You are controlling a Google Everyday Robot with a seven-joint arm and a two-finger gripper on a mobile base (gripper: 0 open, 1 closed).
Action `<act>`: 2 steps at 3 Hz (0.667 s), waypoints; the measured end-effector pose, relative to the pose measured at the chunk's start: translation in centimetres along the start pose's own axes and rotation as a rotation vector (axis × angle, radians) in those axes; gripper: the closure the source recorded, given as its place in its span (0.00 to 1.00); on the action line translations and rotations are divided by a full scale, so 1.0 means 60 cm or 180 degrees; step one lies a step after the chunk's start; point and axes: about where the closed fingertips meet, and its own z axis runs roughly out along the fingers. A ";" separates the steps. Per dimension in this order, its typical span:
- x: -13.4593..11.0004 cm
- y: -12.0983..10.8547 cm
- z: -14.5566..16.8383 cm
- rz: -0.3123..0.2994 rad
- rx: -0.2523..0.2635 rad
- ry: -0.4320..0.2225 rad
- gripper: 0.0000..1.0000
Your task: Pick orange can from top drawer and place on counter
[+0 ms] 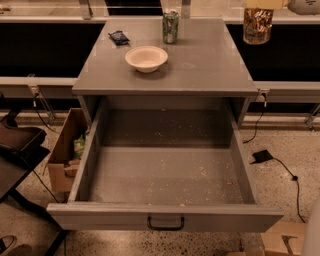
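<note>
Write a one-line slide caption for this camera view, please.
Claw at top right holds the orange can aloft beside the counter; drawer open.

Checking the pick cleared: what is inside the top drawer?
Only scattered crumbs on the top drawer floor; the strip behind its front panel is hidden. The orange can hangs from the gripper at the upper right, beside the counter.

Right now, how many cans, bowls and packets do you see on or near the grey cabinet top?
Cans: 2, the green and white drink can standing on the flat grey counter, and the orange-brown metal can held in the air by the pincer at the top right, off the counter.
Bowls: 1, the pale round bowl.
Packets: 1, the small dark blue packet.
Total: 4.
</note>
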 end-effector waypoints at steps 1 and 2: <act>0.000 0.001 0.084 -0.0059 0.0051 -0.0158 1.00; 0.012 0.009 0.162 -0.0110 0.0057 -0.0287 1.00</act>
